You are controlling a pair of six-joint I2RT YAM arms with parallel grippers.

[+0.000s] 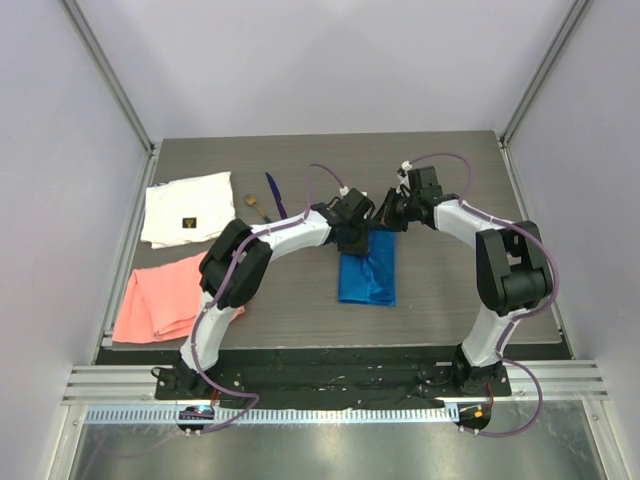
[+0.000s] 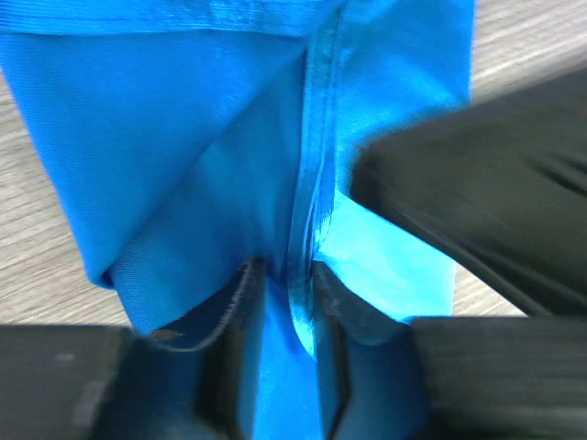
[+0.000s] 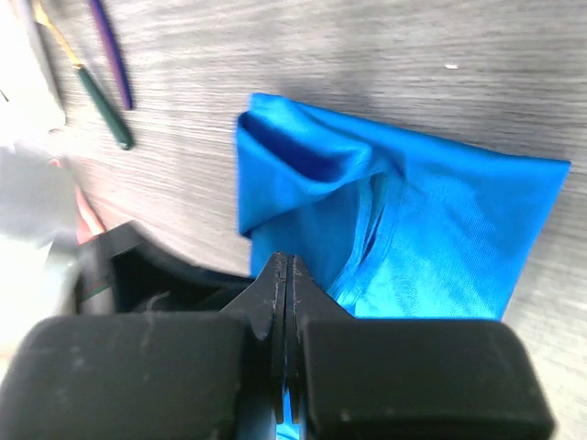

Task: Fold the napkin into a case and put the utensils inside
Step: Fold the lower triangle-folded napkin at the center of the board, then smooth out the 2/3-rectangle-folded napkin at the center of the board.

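Note:
The blue napkin [image 1: 367,277] lies folded into a narrow strip mid-table, its far end bunched into an open pocket [image 3: 303,156]. My left gripper [image 1: 352,238] is at that far end, pointing down. In the left wrist view the left gripper [image 2: 284,275] stands a little open, with a hem of the cloth [image 2: 307,183] running between its fingers. My right gripper [image 1: 392,215] is just beyond the far right corner. In the right wrist view the right gripper [image 3: 286,261] is shut at the cloth's edge. The utensils, purple [image 1: 275,195] and green-handled [image 1: 257,208], lie left of the napkin.
A white cloth [image 1: 188,208] with a dark label lies at the far left, and a salmon-pink cloth [image 1: 160,295] lies nearer on the left. The two arms nearly meet over the napkin's far end.

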